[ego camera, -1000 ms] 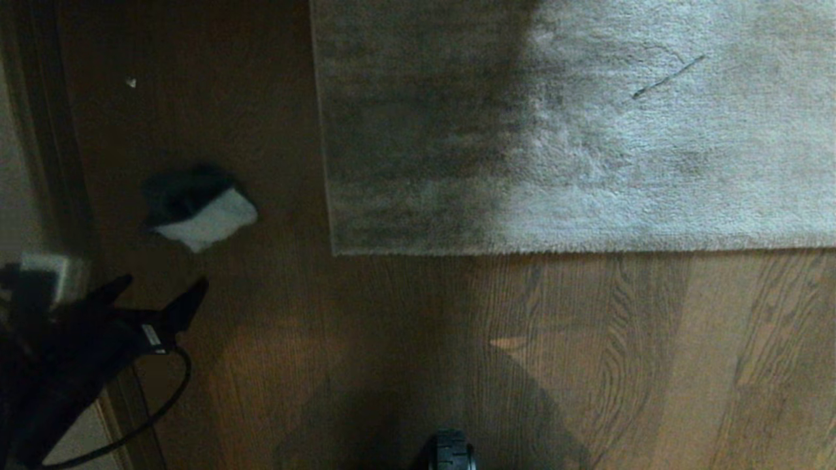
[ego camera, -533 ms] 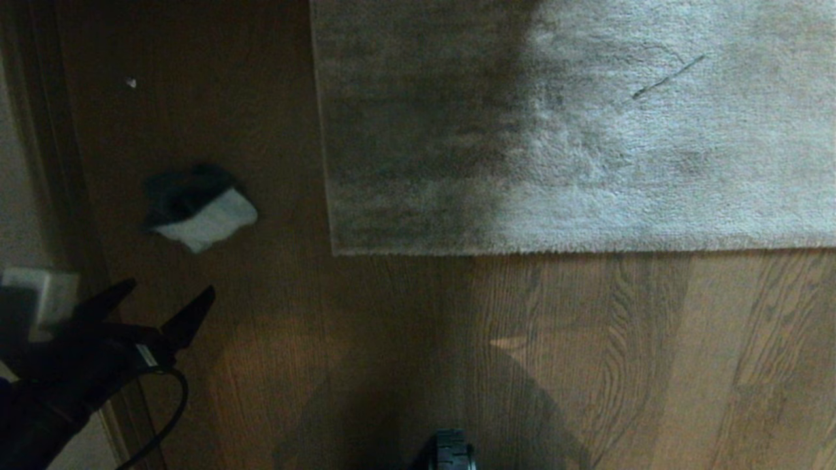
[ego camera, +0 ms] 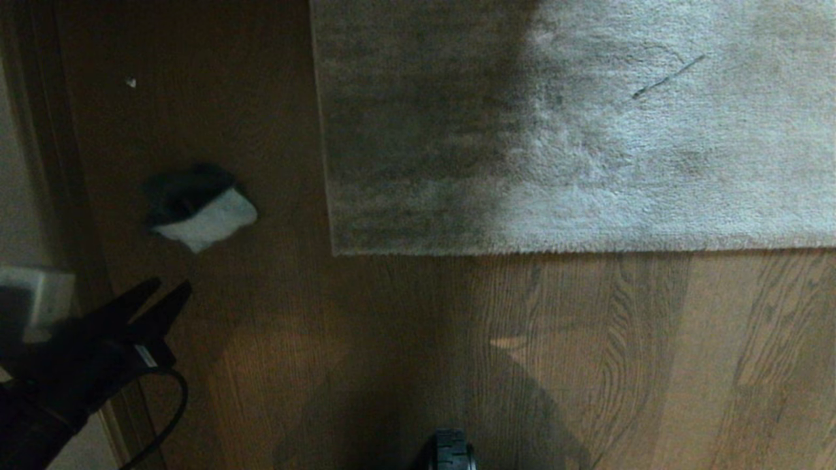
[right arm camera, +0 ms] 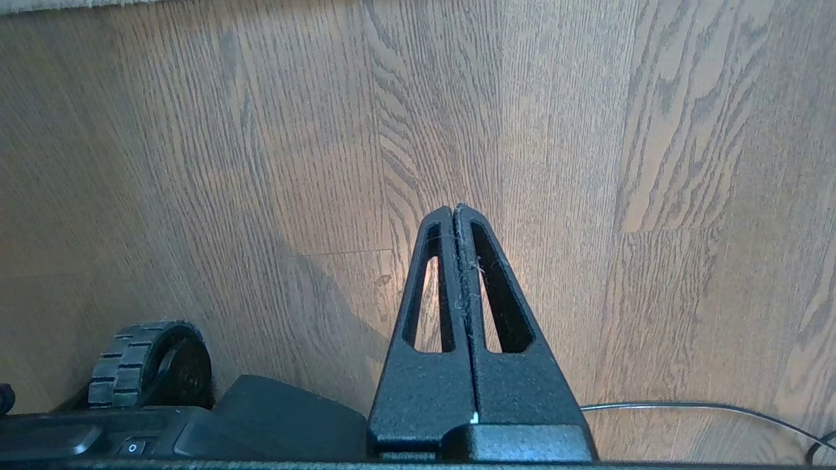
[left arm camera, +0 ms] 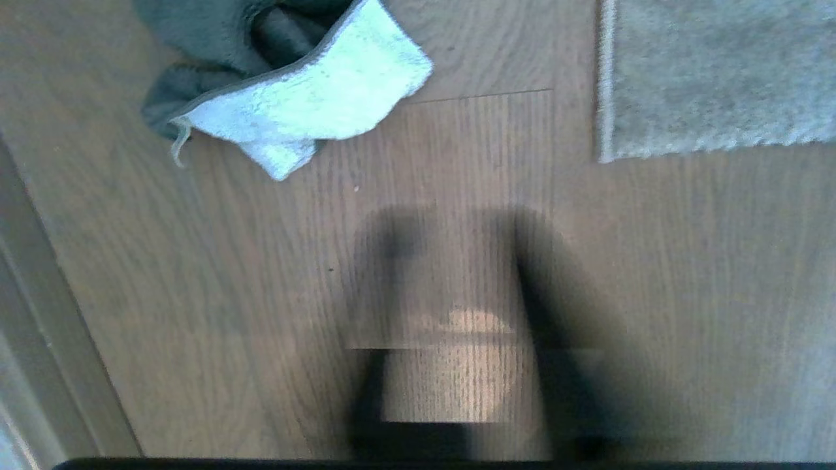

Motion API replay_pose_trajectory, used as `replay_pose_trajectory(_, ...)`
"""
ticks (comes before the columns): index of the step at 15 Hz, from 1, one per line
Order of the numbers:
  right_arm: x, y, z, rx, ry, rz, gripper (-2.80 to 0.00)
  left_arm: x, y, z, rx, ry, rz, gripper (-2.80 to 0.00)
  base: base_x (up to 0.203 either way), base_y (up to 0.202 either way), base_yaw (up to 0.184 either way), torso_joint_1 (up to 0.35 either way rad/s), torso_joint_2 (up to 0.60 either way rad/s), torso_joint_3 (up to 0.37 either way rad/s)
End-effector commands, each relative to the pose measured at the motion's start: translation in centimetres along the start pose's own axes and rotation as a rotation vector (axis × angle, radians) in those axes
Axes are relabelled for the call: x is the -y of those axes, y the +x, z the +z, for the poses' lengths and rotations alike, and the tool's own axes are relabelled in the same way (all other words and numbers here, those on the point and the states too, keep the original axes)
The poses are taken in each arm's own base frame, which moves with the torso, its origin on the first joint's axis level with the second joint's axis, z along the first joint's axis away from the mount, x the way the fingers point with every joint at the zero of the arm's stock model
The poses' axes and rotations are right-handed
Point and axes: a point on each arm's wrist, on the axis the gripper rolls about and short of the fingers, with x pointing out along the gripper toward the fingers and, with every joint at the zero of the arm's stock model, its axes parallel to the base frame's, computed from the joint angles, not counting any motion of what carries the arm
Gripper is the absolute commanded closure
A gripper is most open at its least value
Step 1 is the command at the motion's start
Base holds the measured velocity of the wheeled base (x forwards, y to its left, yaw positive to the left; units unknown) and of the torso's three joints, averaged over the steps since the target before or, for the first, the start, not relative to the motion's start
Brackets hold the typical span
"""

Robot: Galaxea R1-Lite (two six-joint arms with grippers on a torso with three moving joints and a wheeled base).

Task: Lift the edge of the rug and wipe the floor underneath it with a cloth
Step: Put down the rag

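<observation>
The head view is dim, darkest on its left side, where a broad shadow covers the floor (ego camera: 274,365) and the left half of the rug (ego camera: 418,130), while the right half is pale and lit. The left end effector (ego camera: 168,291) shows as a black silhouette there, and in the left wrist view it is smeared by motion blur. The right wrist view is bright and sharp, with a warm patch of light on the planks
</observation>
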Motion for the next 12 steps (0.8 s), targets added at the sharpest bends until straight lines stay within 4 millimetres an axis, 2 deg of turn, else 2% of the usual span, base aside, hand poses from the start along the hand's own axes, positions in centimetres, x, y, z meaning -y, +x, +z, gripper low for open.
replay_pose_trajectory(1,0.0,0.0,0.0,-0.001,0.0,0.0,0.0,0.1,-0.2,0.3,0.021,0.002,-0.006,0.0,0.0,0.0,0.0,0.0,0.0,0.0)
replay_pose_trajectory(7,0.0,0.0,0.0,-0.001,0.0,0.0,0.0,0.2,-1.1,1.0,0.044,-0.001,-0.001,0.0,0.0,0.0,0.0,0.0,0.0,0.0)
replay_pose_trajectory(12,0.0,0.0,0.0,-0.002,0.0,0.0,0.0,0.2,-3.3,1.6,0.037,-0.001,0.001,0.0,0.0,0.0,0.0,0.0,0.0,0.0)
